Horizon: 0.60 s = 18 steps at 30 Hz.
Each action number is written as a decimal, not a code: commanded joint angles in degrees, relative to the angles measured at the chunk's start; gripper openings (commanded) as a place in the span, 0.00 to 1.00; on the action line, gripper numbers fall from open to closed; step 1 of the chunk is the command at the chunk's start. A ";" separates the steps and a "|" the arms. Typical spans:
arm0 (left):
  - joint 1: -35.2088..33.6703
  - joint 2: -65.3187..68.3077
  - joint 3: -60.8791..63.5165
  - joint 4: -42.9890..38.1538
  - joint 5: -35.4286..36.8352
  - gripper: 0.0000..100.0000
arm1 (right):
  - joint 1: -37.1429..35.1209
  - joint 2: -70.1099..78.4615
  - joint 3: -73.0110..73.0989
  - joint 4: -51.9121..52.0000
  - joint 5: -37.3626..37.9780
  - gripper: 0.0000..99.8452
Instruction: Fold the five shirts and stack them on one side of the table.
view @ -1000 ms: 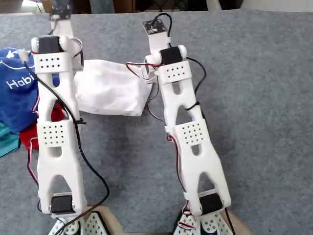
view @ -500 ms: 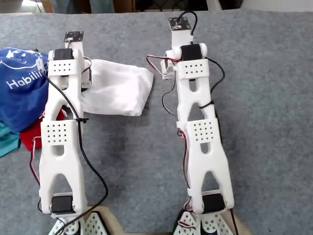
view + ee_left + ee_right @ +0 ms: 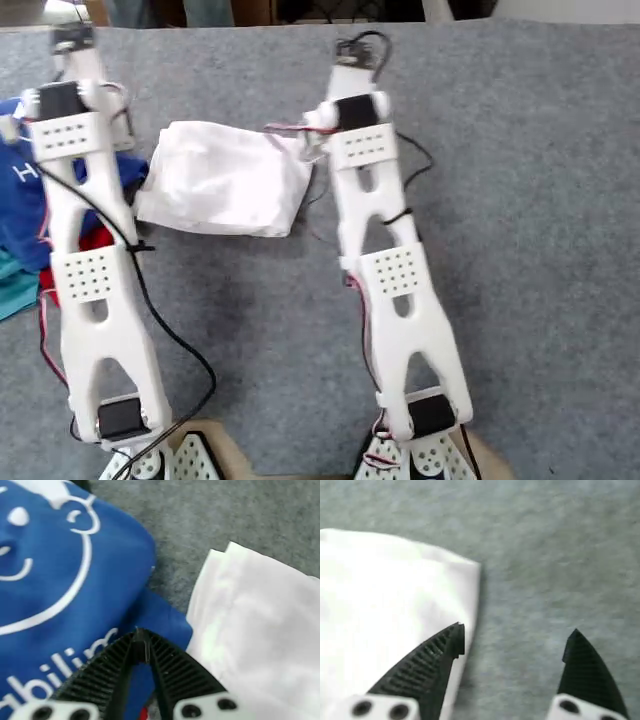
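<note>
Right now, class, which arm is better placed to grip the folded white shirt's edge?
Right, probably. The right claw is open over the edge of the white shirt; the left claw is shut above the blue shirt.

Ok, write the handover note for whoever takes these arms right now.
Left gripper shut, empty, above the blue shirt. Right gripper open, one finger over the white shirt's edge, the other over the grey table.
White shirt lies folded mid-table; blue shirt heaped at the left edge over red cloth and teal cloth.
Done: white shirt looks folded. Left: fold the heaped shirts, stack all.
</note>
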State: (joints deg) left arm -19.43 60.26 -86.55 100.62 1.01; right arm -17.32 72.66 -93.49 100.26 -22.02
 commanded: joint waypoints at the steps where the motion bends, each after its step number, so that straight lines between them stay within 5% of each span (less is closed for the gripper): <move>1: -1.89 -4.22 4.97 0.44 0.35 0.03 | -2.99 -2.42 -1.98 -2.81 -4.57 0.31; 18: -1.71 -2.46 0.13 0.00 0.26 0.03 | -9.14 1.19 -2.07 -0.70 -14.33 0.31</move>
State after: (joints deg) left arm -20.75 59.56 -84.35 100.70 1.01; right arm -23.30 75.56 -93.41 99.03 -35.03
